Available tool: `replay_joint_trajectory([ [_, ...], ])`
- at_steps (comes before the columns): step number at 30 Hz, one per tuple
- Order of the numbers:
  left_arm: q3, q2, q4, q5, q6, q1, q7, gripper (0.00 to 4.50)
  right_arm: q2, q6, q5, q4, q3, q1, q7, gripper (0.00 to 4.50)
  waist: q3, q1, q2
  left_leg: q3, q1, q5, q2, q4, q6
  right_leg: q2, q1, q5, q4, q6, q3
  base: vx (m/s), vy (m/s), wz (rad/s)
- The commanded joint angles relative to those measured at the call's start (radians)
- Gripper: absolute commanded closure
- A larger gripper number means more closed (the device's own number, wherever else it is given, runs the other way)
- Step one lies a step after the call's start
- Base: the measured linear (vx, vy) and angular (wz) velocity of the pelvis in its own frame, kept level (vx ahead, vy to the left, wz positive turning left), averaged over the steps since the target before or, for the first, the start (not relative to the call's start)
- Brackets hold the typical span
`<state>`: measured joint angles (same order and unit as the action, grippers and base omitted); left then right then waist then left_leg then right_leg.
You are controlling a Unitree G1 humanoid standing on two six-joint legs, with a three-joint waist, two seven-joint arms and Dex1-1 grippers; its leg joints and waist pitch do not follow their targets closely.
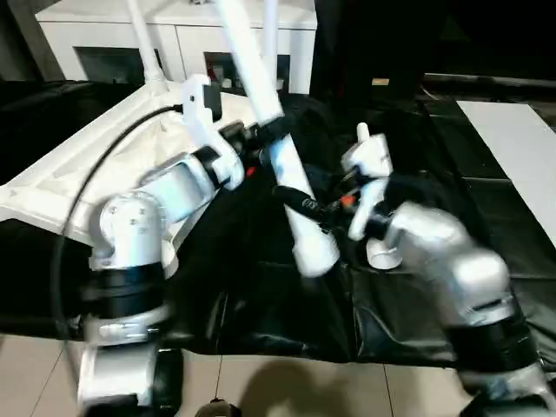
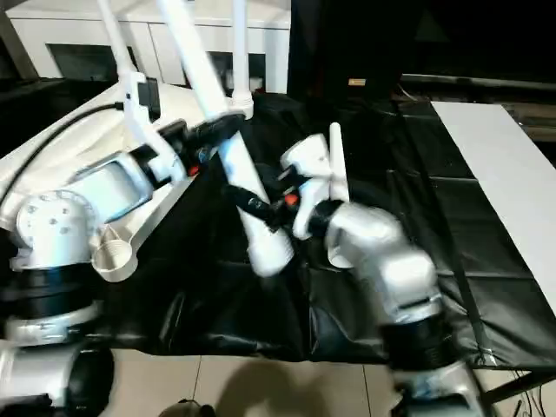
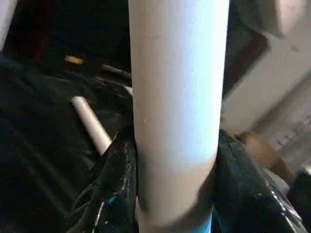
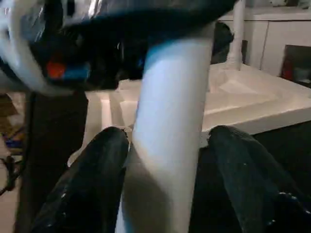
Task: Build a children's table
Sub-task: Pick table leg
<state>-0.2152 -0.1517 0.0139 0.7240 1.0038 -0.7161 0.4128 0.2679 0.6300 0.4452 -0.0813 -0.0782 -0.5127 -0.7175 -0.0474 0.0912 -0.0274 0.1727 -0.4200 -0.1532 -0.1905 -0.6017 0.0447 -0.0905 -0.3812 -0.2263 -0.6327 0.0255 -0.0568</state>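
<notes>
Two legs seated: both stood upright in far corner sockets of the tabletop (image 1: 61, 178), which lay underside up on the robot's left, before a white cabinet (image 1: 174, 35).
Third leg: the leg (image 1: 278, 156) hung slanted over the black sheet (image 1: 417, 287), wide end low, just off the tabletop's near edge.
Fourth leg: a short white tube (image 3: 92, 126) lay on the sheet beyond; likely the last leg, not certain.
Left gripper: the left gripper (image 3: 175, 194) was clamped on the leg, both pads pressed to its sides.
Right gripper: the right gripper (image 4: 167, 184) straddled the same leg lower down; one finger touched it, the other stood clear. Judged loosened, no firm hold.
Free socket: an open round socket (image 2: 115, 258) showed at the near corner.
Step in hand: judged to be regripping the third leg with the right gripper.
Next move: swing the wide end over the free socket, set the leg upright, press down. Misalignment would jam it.
</notes>
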Motion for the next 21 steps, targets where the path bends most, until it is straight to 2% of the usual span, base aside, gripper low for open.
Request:
replay_joint_trajectory([
  [1, 0.051, -0.067, 0.028, 0.031, -0.006, -0.018, 0.154, 2.70, 0.068, 0.112, 0.099, -0.021, 0.032, -0.031, -0.112, 1.07, 0.071, -0.001, 0.006, -0.006, 0.041, -0.110, -0.024, 0.063, -0.016, -0.036, 0.040, 0.042, 0.063, -0.230, 0.033, 0.000, 0.000, 0.00],
  [2, 0.051, -0.067, 0.028, 0.031, -0.006, -0.018, 0.154, 2.70, 0.068, 0.112, 0.099, -0.021, 0.032, -0.031, -0.112, 0.93, 0.073, 0.002, 0.005, -0.008, 0.043, -0.113, -0.024, 0.063, -0.016, -0.036, 0.044, 0.038, 0.062, -0.230, 0.031, 0.000, 0.000, 0.00],
  [3, 0.086, -0.116, 0.045, 0.037, -0.029, -0.017, 0.264, 2.70, 0.118, 0.177, 0.144, -0.028, 0.019, -0.037, -0.186, 0.81, 0.071, 0.002, 0.003, -0.007, 0.042, -0.116, -0.026, 0.064, -0.012, -0.036, 0.040, 0.036, 0.062, -0.231, 0.032, 0.000, 0.000, 0.00],
  [4, 0.101, -0.132, 0.052, 0.036, -0.044, -0.014, 0.304, 2.70, 0.133, 0.200, 0.159, -0.031, 0.014, -0.038, -0.207, 0.73, 0.072, 0.003, 0.002, -0.007, 0.043, -0.116, -0.026, 0.063, -0.009, -0.037, 0.043, 0.038, 0.061, -0.233, 0.032, 0.000, 0.000, 0.00],
  [8, 0.130, -0.175, 0.054, 0.044, -0.063, -0.020, 0.410, 2.71, 0.196, 0.261, 0.202, -0.058, -0.025, -0.024, -0.298, 0.71, 0.073, 0.003, 0.005, -0.004, 0.041, -0.103, -0.026, 0.062, -0.010, -0.040, 0.043, 0.064, 0.059, -0.250, 0.032, 0.000, 0.000, 0.00],
  [12, 0.133, -0.176, 0.036, 0.047, -0.078, -0.029, 0.421, 2.71, 0.209, 0.267, 0.193, -0.054, -0.053, -0.017, -0.301, 0.71, 0.073, 0.004, 0.006, -0.003, 0.040, -0.116, -0.027, 0.062, -0.001, -0.044, 0.043, 0.038, 0.059, -0.258, 0.033, 0.000, 0.000, 0.00],
  [14, 0.135, -0.178, 0.032, 0.050, -0.084, -0.029, 0.431, 2.71, 0.210, 0.271, 0.196, -0.053, -0.056, -0.019, -0.301, 0.98, 0.070, 0.004, 0.007, -0.003, 0.041, -0.133, -0.027, 0.063, 0.005, -0.044, 0.041, 0.009, 0.061, -0.256, 0.034, 0.000, 0.000, 0.00],
  [16, 0.138, -0.179, 0.030, 0.053, -0.090, -0.027, 0.444, 2.71, 0.202, 0.278, 0.201, -0.050, -0.054, -0.021, -0.296, 1.05, 0.070, 0.004, 0.005, -0.004, 0.042, -0.154, -0.028, 0.065, 0.017, -0.044, 0.039, -0.023, 0.062, -0.250, 0.034, 0.000, 0.000, 0.00],
  [19, 0.142, -0.183, 0.025, 0.044, -0.103, -0.024, 0.470, 2.71, 0.200, 0.284, 0.200, -0.051, -0.061, -0.020, -0.296, 1.42, 0.070, 0.005, 0.007, -0.003, 0.043, -0.161, -0.028, 0.065, 0.022, -0.044, 0.038, -0.032, 0.063, -0.248, 0.036, 0.000, 0.000, 0.00],
  [21, 0.143, -0.187, 0.025, 0.044, -0.107, -0.022, 0.480, 2.71, 0.200, 0.284, 0.200, -0.050, -0.065, -0.020, -0.295, 1.50, 0.071, 0.005, 0.007, -0.004, 0.041, -0.154, -0.027, 0.064, 0.023, -0.044, 0.039, -0.024, 0.061, -0.246, 0.036, 0.000, 0.000, 0.00],
])
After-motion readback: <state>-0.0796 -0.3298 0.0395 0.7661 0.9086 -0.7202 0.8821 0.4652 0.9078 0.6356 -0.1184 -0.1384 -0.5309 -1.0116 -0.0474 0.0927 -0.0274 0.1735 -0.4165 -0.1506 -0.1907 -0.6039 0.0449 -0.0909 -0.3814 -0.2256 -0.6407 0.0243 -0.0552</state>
